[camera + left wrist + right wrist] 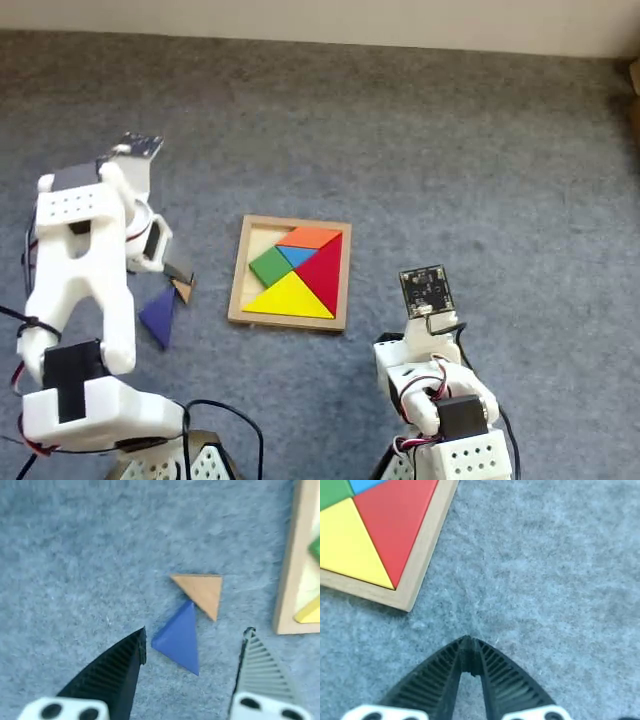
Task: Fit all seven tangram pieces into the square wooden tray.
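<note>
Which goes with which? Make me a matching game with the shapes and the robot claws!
Things:
1. yellow triangle
2. dark blue triangle
3. left gripper
4. right gripper

Place or state:
A. shut
B. on the carpet
C. in the tray
D. open

Pairs: 1-C, 2-B, 3-D, 4-A

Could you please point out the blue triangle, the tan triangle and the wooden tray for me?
blue triangle (177,642), left wrist view, middle of its top face.
tan triangle (202,591), left wrist view, middle of its top face.
wooden tray (241,270), high view, its left rim.
</note>
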Controlling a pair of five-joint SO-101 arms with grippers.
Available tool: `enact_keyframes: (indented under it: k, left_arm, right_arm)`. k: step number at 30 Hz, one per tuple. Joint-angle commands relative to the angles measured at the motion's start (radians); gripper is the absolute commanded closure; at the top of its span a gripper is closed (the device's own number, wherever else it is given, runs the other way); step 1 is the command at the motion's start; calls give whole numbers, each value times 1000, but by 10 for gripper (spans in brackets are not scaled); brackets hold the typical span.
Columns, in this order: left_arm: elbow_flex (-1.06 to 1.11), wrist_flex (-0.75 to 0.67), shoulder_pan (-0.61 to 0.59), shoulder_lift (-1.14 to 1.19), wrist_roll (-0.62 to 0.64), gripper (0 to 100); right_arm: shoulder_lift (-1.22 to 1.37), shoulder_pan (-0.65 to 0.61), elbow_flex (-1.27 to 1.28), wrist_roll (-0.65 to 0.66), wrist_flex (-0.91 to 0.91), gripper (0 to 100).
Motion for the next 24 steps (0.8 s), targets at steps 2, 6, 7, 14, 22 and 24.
enact_keyframes:
  k: [2,6,7,14,22,24]
  left_arm:
    - [58,-81,-65,-47,5,706]
    - [114,-175,-143,-47,5,706]
    - [120,-195,-156,-44,5,706]
    - [147,-247,-99,-38,121,705]
    - [150,-299,94,-35,362,705]
    - [173,-353,119,-35,408,705]
  right_arm:
    - [-16,-2,148,-9,7,992]
    - [-16,-2,148,-9,7,992]
    - [-16,-2,148,-9,7,992]
    - [-16,-2,148,-9,7,992]
    - [-16,-2,148,-11,7,992]
    - [-16,-2,148,-11,7,992]
